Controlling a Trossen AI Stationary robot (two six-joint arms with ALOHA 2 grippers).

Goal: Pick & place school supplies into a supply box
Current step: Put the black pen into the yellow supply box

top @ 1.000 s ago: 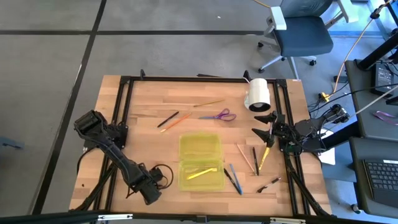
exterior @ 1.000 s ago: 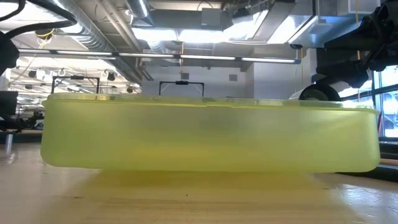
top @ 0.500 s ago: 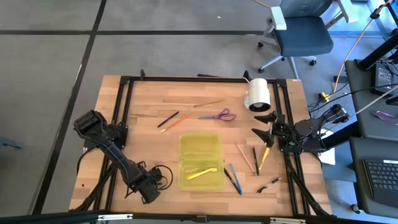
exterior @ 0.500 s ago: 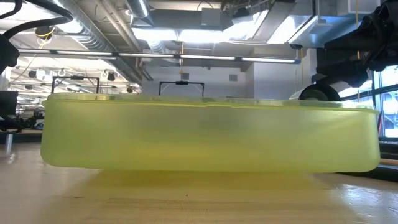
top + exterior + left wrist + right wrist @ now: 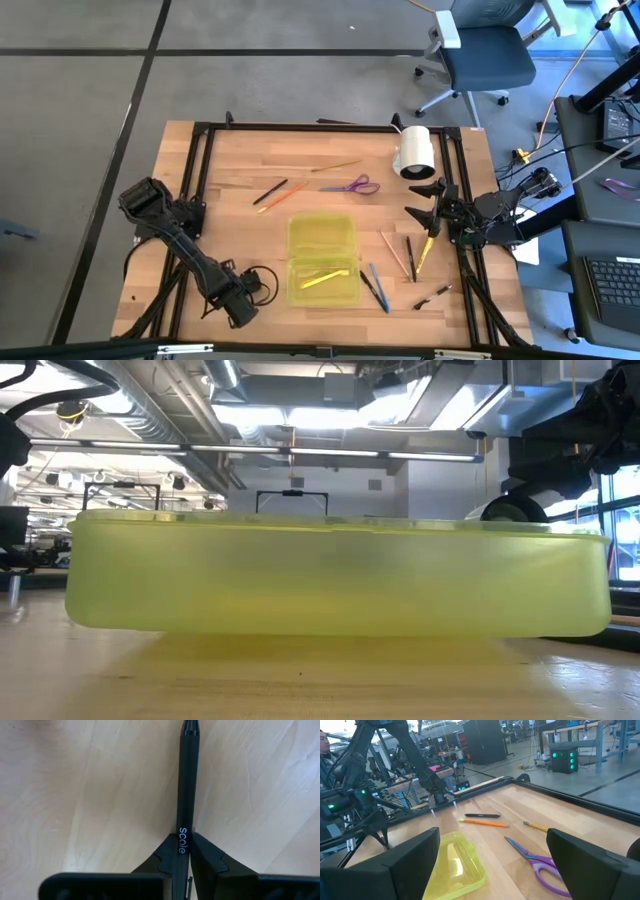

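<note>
The supply box (image 5: pixel 323 260) lies open in the middle of the table with a yellow pen (image 5: pixel 322 280) in its near half; it fills the low view (image 5: pixel 330 575). My left gripper (image 5: pixel 257 289) is at the near left, just left of the box, shut on a black pen (image 5: pixel 187 780). My right gripper (image 5: pixel 428 212) waits open at the right edge, its fingers (image 5: pixel 410 860) wide apart. Purple-handled scissors (image 5: pixel 352 186), a black pen (image 5: pixel 270 191) and an orange pencil (image 5: pixel 284 196) lie beyond the box. My left gripper pinches the black pen between its two fingertips (image 5: pixel 167 851), at the printed part of the barrel (image 5: pixel 183 840). The pen runs straight out ahead of the fingers, in line with them, over the wooden tabletop. Whether it rests on the wood or is lifted, I cannot tell.
A white lamp (image 5: pixel 417 152) stands at the far right. Several pens and pencils (image 5: pixel 400 258) lie on the table right of the box, and a yellow one (image 5: pixel 427 245) lies by my right gripper. A thin pencil (image 5: pixel 335 166) lies far back. Black frame rails border the table.
My left gripper's fingers have drawn together on the black pen at the near left of the table. The arm itself has stayed in place, and nothing else has moved.
</note>
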